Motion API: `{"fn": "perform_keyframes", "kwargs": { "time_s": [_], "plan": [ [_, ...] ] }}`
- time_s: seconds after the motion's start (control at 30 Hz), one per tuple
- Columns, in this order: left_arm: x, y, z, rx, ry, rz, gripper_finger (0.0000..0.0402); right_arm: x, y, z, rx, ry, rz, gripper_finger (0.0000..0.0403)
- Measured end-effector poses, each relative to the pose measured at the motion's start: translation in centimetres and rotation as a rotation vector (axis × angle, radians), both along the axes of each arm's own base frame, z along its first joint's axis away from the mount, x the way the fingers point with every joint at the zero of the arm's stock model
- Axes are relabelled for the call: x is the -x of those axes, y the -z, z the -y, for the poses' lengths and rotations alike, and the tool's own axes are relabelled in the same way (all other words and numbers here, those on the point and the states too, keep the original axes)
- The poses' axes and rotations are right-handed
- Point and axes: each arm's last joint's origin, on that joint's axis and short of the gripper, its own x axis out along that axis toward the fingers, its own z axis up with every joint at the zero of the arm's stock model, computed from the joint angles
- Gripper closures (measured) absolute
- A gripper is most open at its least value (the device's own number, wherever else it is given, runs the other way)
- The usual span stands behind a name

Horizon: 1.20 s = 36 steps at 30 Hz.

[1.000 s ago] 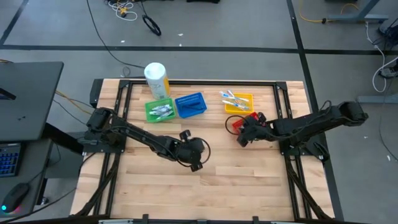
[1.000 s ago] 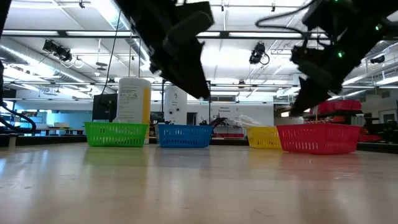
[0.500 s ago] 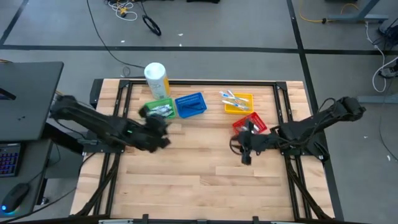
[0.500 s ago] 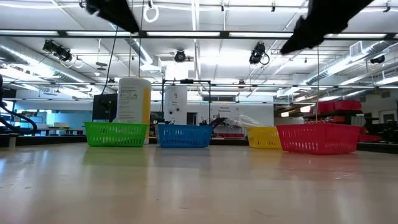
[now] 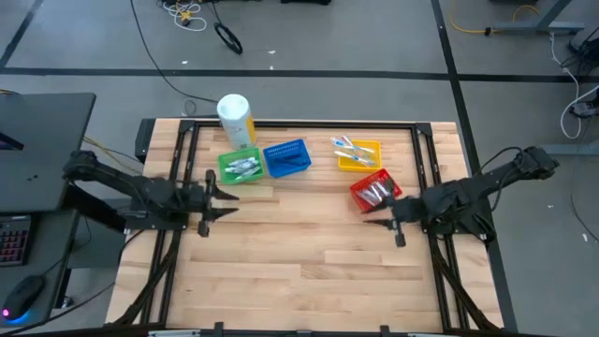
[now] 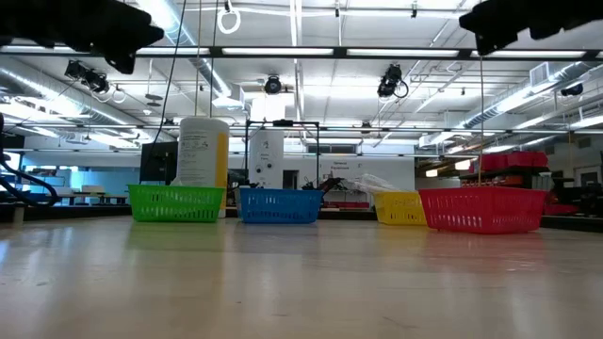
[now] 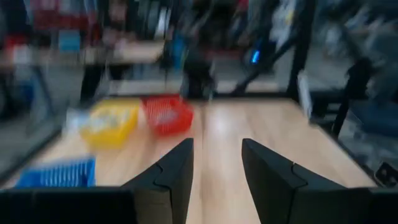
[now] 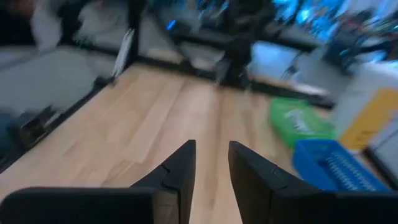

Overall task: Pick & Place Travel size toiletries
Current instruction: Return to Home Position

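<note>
Left claw point(image 5: 226, 196) part open, right claw point(image 5: 394, 226) narrow (both empty); green basket point(image 5: 223, 167), red basket point(image 5: 357, 195) nearby.

Bright ceiling strip lights point(image 6: 283, 52) glare softly off the wooden table point(image 6: 301, 282)

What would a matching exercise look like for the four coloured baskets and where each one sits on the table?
Things: 1 green basket; 2 blue basket; 3 yellow basket; 4 red basket.
Places: A nearest the right gripper; B between two other baskets in the far row; C nearest the left gripper; D right end of the far row.
Pairs: 1-C; 2-B; 3-D; 4-A.
</note>
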Motion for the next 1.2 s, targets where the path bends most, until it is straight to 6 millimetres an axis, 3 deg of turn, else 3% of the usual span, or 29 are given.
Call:
{"fn": "perform_keyframes", "kwargs": {
  "time_s": [0.17, 0.47, 0.7, 1.03, 1.2],
  "plan": [
    [1.6, 2.3, -1.0, -0.055, -0.024, 0.196, 0.0258, 2.8, 1.5, 1.9, -0.073, 0.051, 0.192, 0.0300],
    [2.9, 3.9, -2.3, -0.124, -0.124, 0.203, 0.0258, 5.8, 4.5, 3.1, -0.138, -0.013, 0.348, 0.0300],
    [3.0, 4.6, -2.9, -0.119, -0.224, 0.131, 0.0258, 6.6, 6.1, 3.4, -0.147, -0.004, 0.364, 0.0300],
    [2.8, 5.7, -2.3, -0.071, 0.015, 0.038, 0.0258, 6.5, 8.0, 3.0, -0.231, -0.112, 0.274, 0.0300],
    [2.9, 5.8, -2.2, -0.044, 0.025, 0.020, 0.0258, 6.5, 8.0, 2.9, -0.261, -0.145, 0.259, 0.0300]
  ]
}}
